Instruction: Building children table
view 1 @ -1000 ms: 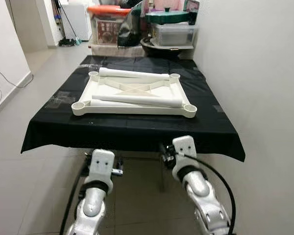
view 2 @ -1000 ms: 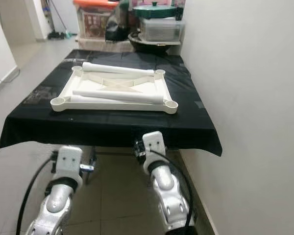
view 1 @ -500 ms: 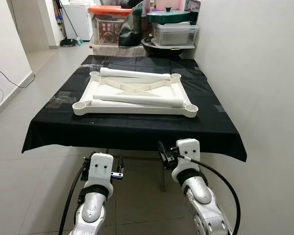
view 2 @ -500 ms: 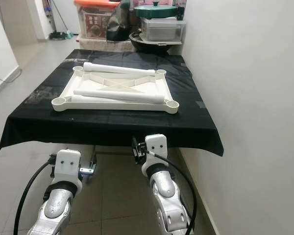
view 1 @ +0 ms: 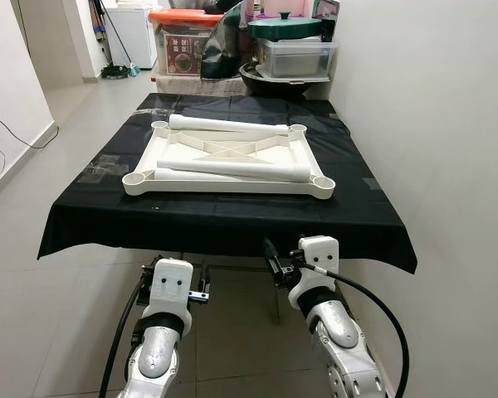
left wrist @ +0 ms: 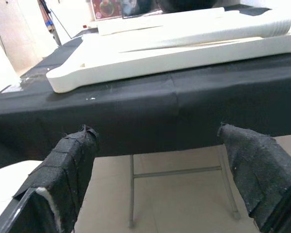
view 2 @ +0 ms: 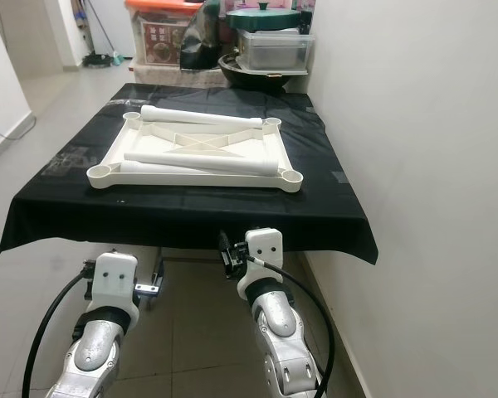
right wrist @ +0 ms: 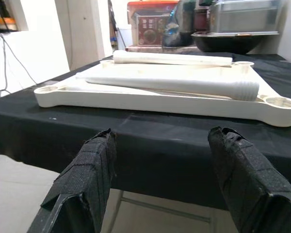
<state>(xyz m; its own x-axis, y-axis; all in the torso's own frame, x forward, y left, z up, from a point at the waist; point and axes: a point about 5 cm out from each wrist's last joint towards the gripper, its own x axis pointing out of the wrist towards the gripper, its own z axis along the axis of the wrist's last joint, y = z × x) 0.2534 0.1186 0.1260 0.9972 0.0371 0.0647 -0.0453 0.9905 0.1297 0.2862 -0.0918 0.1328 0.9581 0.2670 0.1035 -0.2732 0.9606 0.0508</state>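
Left eye view: white tabletop frame (view 1: pixel 229 162) lies mid-desk (view 1: pixel 224 217), leg tubes (view 1: pixel 232 170) across it. Left end effector (left wrist: pixel 169 174) and right end effector (right wrist: pixel 167 177) both spread, below near edge — approach step; next, raise toward a leg.
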